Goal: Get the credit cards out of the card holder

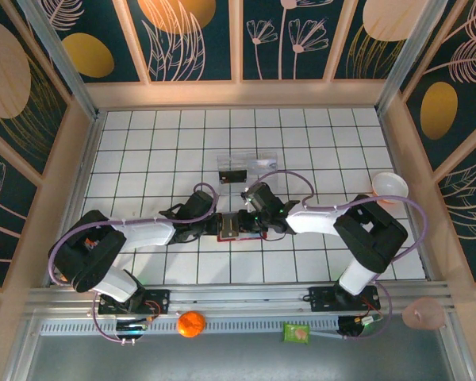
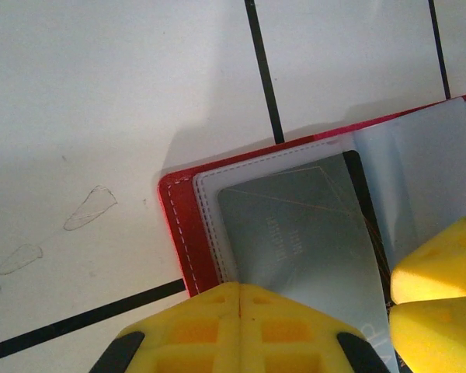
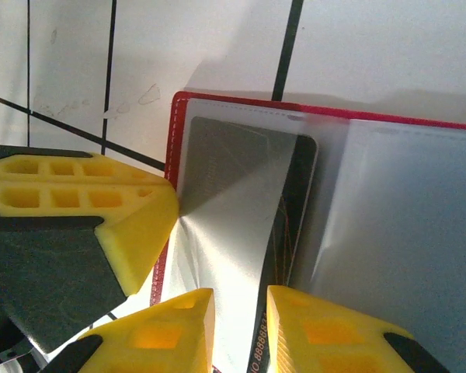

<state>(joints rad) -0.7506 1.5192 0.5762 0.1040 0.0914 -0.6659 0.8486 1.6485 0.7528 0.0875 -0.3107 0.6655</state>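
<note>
The red card holder lies open on the white grid table between both arms, grey and clear pages up. A silvery grey credit card sits in its left clear sleeve, and the edge of a dark credit card shows behind it. My left gripper is shut at the sleeve's near edge, and the plastic creases toward its fingertip. My right gripper stands slightly open, with its fingers down on the same page, either side of the cards' edge.
A clear plastic tray with a dark flat item in it stands just behind the card holder. A white bowl is at the right wall. An orange ball and a green packet rest on the front rail.
</note>
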